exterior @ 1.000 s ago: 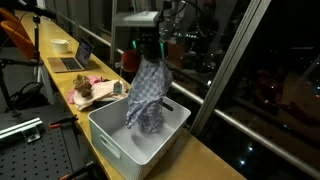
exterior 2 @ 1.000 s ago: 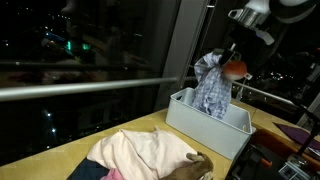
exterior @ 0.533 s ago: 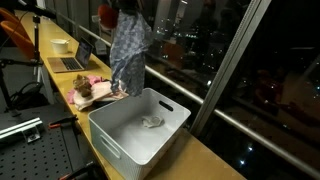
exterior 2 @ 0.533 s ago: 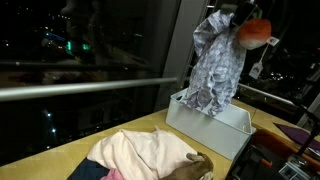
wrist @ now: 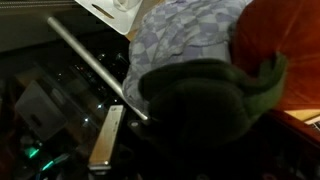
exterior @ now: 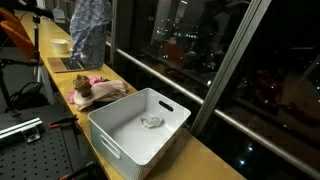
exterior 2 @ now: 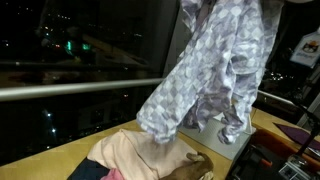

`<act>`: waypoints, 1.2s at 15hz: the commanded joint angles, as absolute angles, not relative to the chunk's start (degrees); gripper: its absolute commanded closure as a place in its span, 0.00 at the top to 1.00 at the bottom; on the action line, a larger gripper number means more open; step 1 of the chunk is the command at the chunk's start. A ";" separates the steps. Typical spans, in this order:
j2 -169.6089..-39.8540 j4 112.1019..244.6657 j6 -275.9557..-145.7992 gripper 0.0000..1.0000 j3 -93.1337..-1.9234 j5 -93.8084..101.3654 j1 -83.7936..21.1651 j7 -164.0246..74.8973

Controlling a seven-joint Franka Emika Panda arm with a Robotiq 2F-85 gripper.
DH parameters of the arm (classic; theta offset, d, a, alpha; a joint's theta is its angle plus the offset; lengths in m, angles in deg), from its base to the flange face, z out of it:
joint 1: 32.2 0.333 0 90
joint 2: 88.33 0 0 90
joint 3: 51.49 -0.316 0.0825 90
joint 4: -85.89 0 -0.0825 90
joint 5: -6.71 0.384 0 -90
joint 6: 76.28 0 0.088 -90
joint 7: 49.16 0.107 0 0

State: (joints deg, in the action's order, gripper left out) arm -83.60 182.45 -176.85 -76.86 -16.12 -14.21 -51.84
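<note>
A blue-and-white checkered cloth [exterior: 90, 30] hangs in the air at the top left, above the table's far part and well away from the white bin [exterior: 110, 140]. In an exterior view the same cloth [exterior 2: 215, 70] spreads wide over the pink clothes pile [exterior 2: 140, 150]. My gripper is above the frame edge in both exterior views. In the wrist view the cloth [wrist: 185, 30] bunches right at the camera, beside an orange and dark green rounded shape [wrist: 200, 95] that hides the jaws. The cloth hangs from the shut gripper.
A small crumpled item [exterior: 152, 121] lies in the bin. A clothes pile [exterior: 100, 90] sits beyond the bin, then a laptop [exterior: 70, 62] and a bowl [exterior: 60, 45]. A window with a metal rail [exterior: 170, 80] runs along the table.
The cloth has been lifted out of the bin and carried up and away from it, over the clothes pile. The bin and its small item have stayed put.
</note>
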 commanded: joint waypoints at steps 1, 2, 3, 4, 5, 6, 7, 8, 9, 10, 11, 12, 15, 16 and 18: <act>-90.53 178.53 -175.87 0.00 -77.82 -17.82 -11.17 -49.32; -90.62 181.34 -178.46 0.00 -76.90 -16.38 -11.07 -49.51; -90.81 183.10 -180.03 0.00 -76.04 -14.95 -11.26 -50.07; -90.71 184.65 -181.32 0.00 -75.32 -13.29 -11.71 -50.98; -90.55 187.22 -183.67 0.00 -74.36 -11.61 -12.36 -51.53; -90.62 188.78 -185.17 0.00 -73.55 -9.98 -12.77 -51.98; -90.16 191.14 -187.15 0.25 -72.76 -8.26 -13.21 -52.37; -89.66 193.13 -188.91 0.26 -72.10 -6.42 -13.66 -52.88; -89.27 194.80 -190.42 0.33 -71.51 -4.73 -14.06 -53.54; -88.79 196.31 -191.60 0.40 -71.02 -3.19 -14.39 -54.08; -88.61 197.43 -192.48 0.48 -70.67 -2.17 -14.68 -54.46; -88.12 198.53 -193.17 0.54 -70.32 -1.31 -14.94 -54.89; -86.10 200.00 -193.61 0.76 -69.20 1.16 -15.95 -56.73; -85.40 200.25 -193.56 0.84 -68.68 1.66 -16.43 -57.31; -82.73 201.37 -193.21 0.97 -66.51 3.33 -18.18 -59.70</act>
